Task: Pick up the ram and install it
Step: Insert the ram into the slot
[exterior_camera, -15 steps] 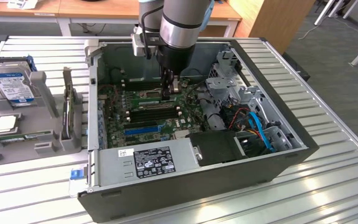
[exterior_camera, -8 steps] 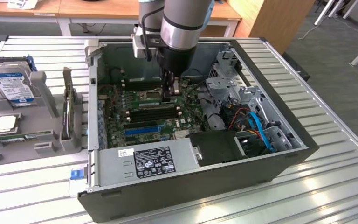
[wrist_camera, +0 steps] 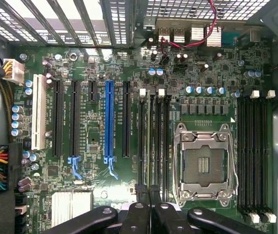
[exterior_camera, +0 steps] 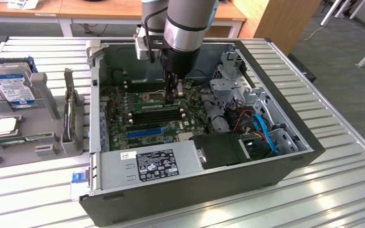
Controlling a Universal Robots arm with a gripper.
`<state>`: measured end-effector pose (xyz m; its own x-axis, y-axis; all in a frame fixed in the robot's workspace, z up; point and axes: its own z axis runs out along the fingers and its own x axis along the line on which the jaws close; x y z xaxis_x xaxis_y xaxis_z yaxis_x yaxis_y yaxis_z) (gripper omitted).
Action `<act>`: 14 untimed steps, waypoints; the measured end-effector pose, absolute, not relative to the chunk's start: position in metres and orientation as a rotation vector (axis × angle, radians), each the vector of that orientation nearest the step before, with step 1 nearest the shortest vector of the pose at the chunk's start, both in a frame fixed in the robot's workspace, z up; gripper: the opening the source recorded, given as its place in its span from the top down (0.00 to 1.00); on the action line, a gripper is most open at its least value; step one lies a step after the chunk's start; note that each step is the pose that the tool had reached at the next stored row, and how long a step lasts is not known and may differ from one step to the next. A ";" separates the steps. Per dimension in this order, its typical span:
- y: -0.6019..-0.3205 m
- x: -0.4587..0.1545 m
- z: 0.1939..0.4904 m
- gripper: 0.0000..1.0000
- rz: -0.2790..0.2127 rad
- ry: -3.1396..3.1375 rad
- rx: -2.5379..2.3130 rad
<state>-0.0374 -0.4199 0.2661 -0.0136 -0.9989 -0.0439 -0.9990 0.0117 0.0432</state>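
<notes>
in the computer case (exterior_camera: 169,199), gripper (wrist_camera: 148,191) pinches the ram (exterior_camera: 161,102) (upright, on edge).

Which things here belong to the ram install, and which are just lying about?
In the job: the gripper, shut on the ram; the memory slots under it.
Lying about: hard drive, processor chip, upright card, all on the tray outside the case.

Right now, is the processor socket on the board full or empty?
Empty. The processor socket shows bare contacts in its middle, with no chip seated in it.
</notes>
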 end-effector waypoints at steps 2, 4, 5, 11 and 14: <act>-0.420 -0.037 0.265 0.88 0.097 2.234 -2.206; -0.420 -0.037 0.263 0.88 0.097 2.234 -2.206; -0.420 -0.037 0.262 0.88 0.097 2.234 -2.206; -0.420 -0.037 0.256 0.88 0.097 2.234 -2.206; -0.420 -0.037 0.253 0.88 0.097 2.234 -2.206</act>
